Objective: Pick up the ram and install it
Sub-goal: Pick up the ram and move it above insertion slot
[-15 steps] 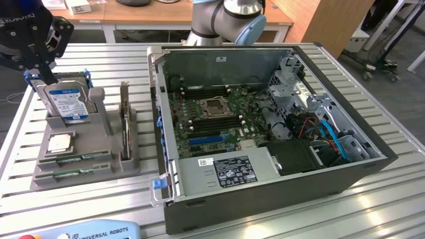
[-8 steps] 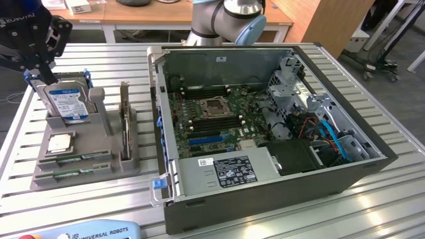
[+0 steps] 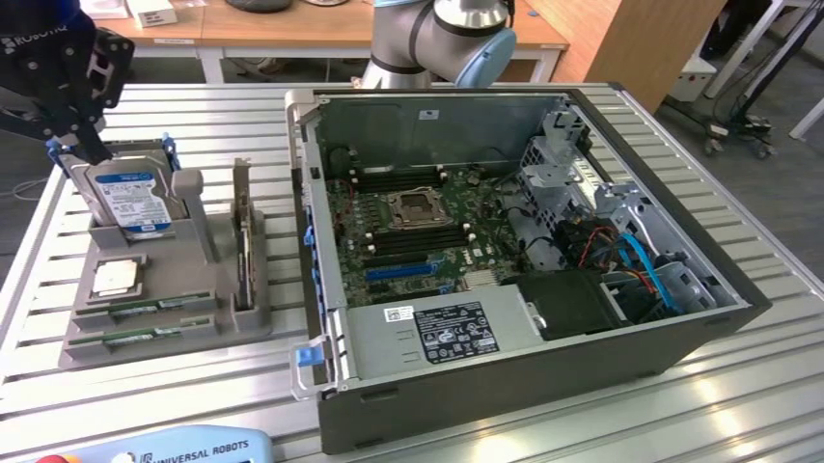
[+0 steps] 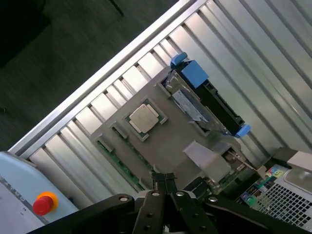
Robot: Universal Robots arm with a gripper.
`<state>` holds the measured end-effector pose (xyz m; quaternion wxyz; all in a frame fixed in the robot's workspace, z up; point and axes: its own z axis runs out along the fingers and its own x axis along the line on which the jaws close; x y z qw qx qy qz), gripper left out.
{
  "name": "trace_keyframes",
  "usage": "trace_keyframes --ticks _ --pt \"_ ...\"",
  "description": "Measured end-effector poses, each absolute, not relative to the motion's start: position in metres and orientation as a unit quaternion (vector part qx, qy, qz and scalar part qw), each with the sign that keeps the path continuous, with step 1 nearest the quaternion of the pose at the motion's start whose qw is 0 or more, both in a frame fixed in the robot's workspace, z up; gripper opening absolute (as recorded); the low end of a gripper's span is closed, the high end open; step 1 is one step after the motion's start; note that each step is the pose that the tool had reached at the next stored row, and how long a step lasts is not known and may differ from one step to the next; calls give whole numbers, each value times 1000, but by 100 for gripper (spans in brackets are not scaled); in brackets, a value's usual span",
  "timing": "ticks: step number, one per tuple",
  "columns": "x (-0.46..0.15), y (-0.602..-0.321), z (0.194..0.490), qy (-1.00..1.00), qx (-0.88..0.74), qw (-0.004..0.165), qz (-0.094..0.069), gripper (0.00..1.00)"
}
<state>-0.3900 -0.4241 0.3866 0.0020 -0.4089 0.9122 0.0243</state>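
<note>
Two ram sticks [image 3: 145, 309] [image 3: 139, 335], thin and green, lie in slots at the front of a grey holder [image 3: 193, 289] on the slatted table, at the exterior view's left. In the wrist view one ram stick [image 4: 119, 163] shows as a green edge along the holder [image 4: 165, 141]. My black gripper [image 3: 91, 145] hangs high over the holder's middle, short of the upright hard drive [image 3: 129, 198]. Its fingertips [image 4: 164, 178] are pressed together with nothing between them. The open computer case [image 3: 721, 328] sits to the exterior view's right, with its motherboard [image 3: 386, 236] exposed.
A square silver processor [image 3: 116, 278] [image 4: 144, 118] rests on the holder between the hard drive [image 4: 204, 95] and the ram. A circuit card [image 3: 241, 231] stands upright at the holder's case side. A teach pendant [image 3: 193, 449] with a red button [image 4: 44, 202] lies at the table's front edge.
</note>
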Motion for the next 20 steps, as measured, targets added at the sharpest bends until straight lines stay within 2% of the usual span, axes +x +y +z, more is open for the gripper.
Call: trace_keyframes --ticks 20 --pt "-390 -424 384 824 -566 -2 24 10"
